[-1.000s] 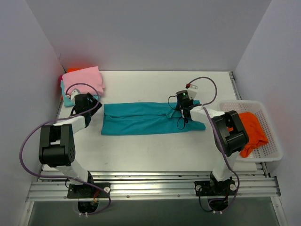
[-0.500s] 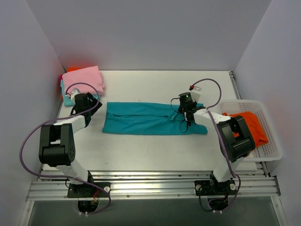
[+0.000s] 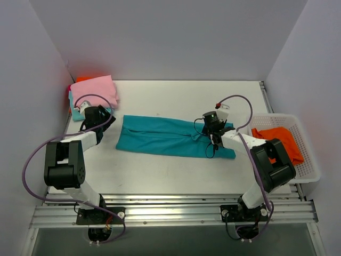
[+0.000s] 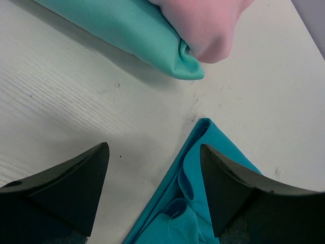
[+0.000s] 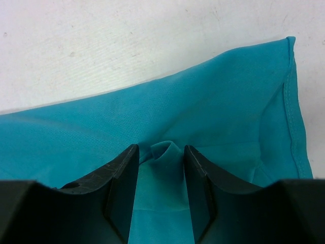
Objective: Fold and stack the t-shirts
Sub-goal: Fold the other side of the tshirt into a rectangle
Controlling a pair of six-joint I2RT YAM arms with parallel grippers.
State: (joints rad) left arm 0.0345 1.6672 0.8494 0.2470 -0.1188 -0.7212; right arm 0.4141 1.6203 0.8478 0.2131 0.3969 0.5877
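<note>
Since a second ago the right tool (image 3: 213,128) has travelled toward the basket side and the near edge, and the deep teal t-shirt (image 3: 160,136) has gone with it. Its left end now sits further from the left arm and its right end slants toward the arm bases, which reads as a drag to reposition the strip before the next fold. From above, that shirt lies lengthwise on the counter (image 3: 176,170), already narrowed into a long band. The left tool (image 3: 95,116) has not shifted and hovers between the band's left end and the stack in the far left corner, where the pink t-shirt (image 3: 95,90) lies on the pale aqua t-shirt (image 3: 76,113). A bright orange t-shirt (image 3: 279,144) waits in the white mesh basket (image 3: 314,168). On the left wrist camera the left tool (image 4: 152,150) stands spread wide and empty over bare counter, the teal corner just ahead to one side and the aqua and pink folds beyond; it looks parked ready to take that corner. On the right wrist camera the right tool (image 5: 160,150) has its fingers (image 5: 122,178) partly open and opening, a pucker of teal cloth standing loose between them near the band's hemmed end, so it is letting go of the shirt.
</note>
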